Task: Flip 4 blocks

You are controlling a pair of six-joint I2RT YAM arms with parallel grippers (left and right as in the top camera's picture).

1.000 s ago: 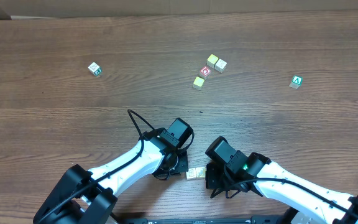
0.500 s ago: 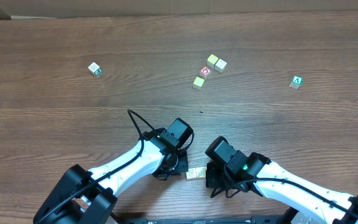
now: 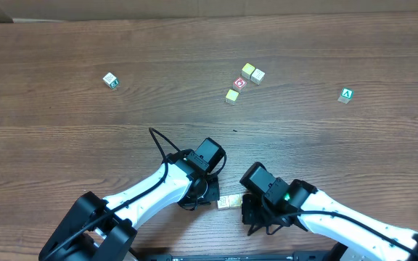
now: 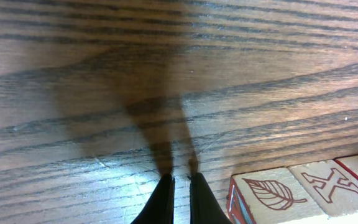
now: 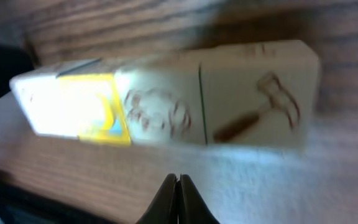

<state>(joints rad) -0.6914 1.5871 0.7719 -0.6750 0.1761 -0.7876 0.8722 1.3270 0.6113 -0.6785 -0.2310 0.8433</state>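
Sitting shut and empty, your left gripper (image 4: pixel 180 182) and right gripper (image 5: pixel 178 182) flank the row of blocks (image 3: pixel 228 202) by the front edge of the table (image 3: pixel 64 43). Open wood lies just beyond.

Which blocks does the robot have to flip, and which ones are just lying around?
For the job: the row of blocks between the left gripper and the right gripper, both shut.

Just lying about: red cube with a white ring; green A cube; pale yellow cube; cream cube; yellow-green cube; white cube, far left.
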